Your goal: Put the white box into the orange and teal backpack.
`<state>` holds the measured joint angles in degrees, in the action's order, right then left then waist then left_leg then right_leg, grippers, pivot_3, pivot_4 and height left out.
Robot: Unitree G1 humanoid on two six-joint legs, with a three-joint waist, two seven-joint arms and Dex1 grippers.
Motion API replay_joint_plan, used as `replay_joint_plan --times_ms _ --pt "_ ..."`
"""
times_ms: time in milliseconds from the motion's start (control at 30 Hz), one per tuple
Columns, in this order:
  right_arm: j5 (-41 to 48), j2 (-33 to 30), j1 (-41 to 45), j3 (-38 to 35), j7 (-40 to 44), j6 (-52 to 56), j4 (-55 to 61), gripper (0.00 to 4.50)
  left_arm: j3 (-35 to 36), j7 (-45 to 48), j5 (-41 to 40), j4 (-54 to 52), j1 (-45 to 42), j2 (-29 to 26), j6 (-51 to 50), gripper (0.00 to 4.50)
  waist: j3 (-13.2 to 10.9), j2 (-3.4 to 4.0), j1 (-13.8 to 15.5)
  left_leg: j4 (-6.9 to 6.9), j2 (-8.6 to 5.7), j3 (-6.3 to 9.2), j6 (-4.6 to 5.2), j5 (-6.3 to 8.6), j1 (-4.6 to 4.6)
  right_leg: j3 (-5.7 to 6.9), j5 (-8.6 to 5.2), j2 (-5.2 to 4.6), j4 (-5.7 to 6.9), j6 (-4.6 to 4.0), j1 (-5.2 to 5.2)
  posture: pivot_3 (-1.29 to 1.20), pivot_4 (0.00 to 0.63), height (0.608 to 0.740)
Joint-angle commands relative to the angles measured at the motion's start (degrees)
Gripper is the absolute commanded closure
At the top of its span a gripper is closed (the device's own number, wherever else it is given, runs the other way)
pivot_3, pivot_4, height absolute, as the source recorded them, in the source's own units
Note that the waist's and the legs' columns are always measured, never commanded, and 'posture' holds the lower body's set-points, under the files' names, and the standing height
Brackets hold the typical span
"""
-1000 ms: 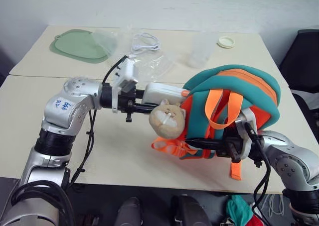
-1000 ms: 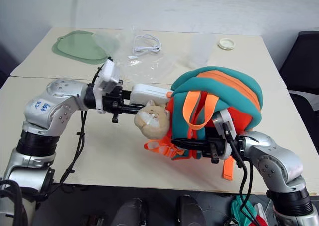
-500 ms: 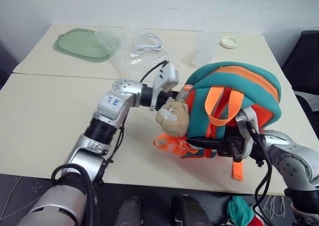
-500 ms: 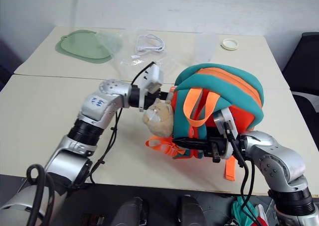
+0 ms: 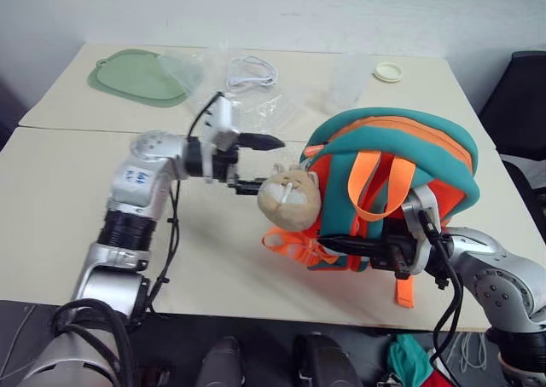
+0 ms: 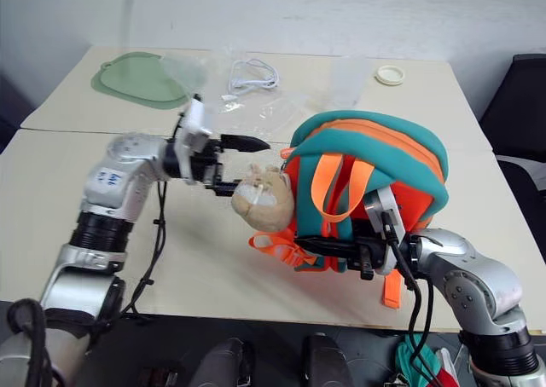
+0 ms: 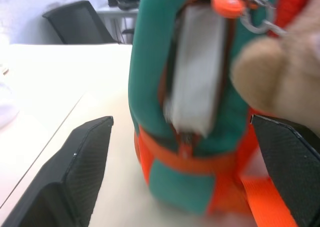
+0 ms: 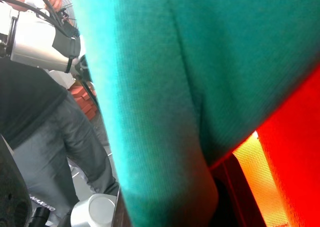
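Left gripper (image 5: 256, 161) stands wide open and empty, just off the backpack's mouth at about 9 o'clock from it, fingers level and pointing toward the bag.

White box (image 7: 194, 77) sits inside the orange and teal backpack (image 5: 401, 161); in the left wrist view its pale end shows in the slot between the teal lips, not fully sunk.

Right gripper (image 5: 394, 252) is pinched shut on the backpack's lower front, near the orange straps, propping the bag up on the table (image 5: 68, 208).

Plush charm (image 5: 290, 199) hangs at the bag's 9 o'clock, just beside the lower left finger.

Risks, as I judge them:
- Box end near the opening; if the right gripper tips or lets the bag sag toward 9 o'clock, the box may slide back out.
- A left finger could catch the charm or its ring and drag the bag.
- A push on the box with open fingers may go off-centre and jam on the teal lip.

Room: open tabletop at 8 to 9 o'clock of the bag, good for the left arm to move in. Clear bag (image 5: 256, 110), cable (image 5: 249, 70) and green mat (image 5: 136, 76) lie at 10 to 12 o'clock, well apart. Near table edge runs close under the right gripper at 6 o'clock; little margin there.
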<state>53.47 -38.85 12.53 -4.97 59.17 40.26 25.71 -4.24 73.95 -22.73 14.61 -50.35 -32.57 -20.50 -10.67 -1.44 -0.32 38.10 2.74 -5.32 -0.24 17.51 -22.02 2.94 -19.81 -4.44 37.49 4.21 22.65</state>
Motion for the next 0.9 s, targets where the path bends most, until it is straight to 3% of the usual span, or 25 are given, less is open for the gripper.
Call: replay_joint_plan --times_ms 33,300,633,833,900 --pt "0.6 0.2 0.1 -0.6 0.0 -0.8 1.3 4.50 2.9 4.1 -1.2 0.6 -0.1 -4.0 1.3 0.05 0.0 0.00 0.1 -0.01 0.00 0.00 0.00 0.00 -0.01 0.01 0.00 0.00 0.00 0.00 0.01 0.00 0.150 0.740" --pt "0.3 0.3 1.5 -0.1 0.1 -0.7 0.1 4.50 4.5 8.5 -8.7 -11.9 5.9 -7.3 -6.5 0.05 0.0 0.00 0.1 0.01 0.00 0.03 0.06 0.03 -0.08 0.01 0.00 -0.03 -0.01 0.00 0.00 0.00 0.150 0.740" --pt "0.2 0.5 2.7 0.7 0.6 -0.4 -0.9 4.50 2.9 -6.4 0.7 -3.7 3.1 3.7 4.4 0.05 0.0 0.00 0.3 0.07 -0.01 0.02 0.07 0.03 -0.06 0.02 0.00 -0.02 0.02 0.01 0.01 0.00 0.150 0.740" --pt "0.0 0.7 2.6 0.9 0.4 -0.5 -0.9 4.50 1.2 -6.8 1.7 -1.6 2.7 7.3 6.5 0.05 0.0 0.00 0.3 0.08 -0.02 0.01 0.07 0.03 -0.06 0.03 0.01 -0.02 0.02 0.02 0.01 0.00 0.150 0.740" --pt "0.0 0.8 2.4 0.9 0.3 -0.6 -0.7 4.50 1.1 -7.2 1.9 -1.3 2.5 8.1 6.9 0.43 0.0 0.00 0.3 0.10 -0.02 0.01 0.07 0.03 -0.06 0.03 0.01 -0.03 0.03 0.02 0.00 0.00 0.150 0.740"
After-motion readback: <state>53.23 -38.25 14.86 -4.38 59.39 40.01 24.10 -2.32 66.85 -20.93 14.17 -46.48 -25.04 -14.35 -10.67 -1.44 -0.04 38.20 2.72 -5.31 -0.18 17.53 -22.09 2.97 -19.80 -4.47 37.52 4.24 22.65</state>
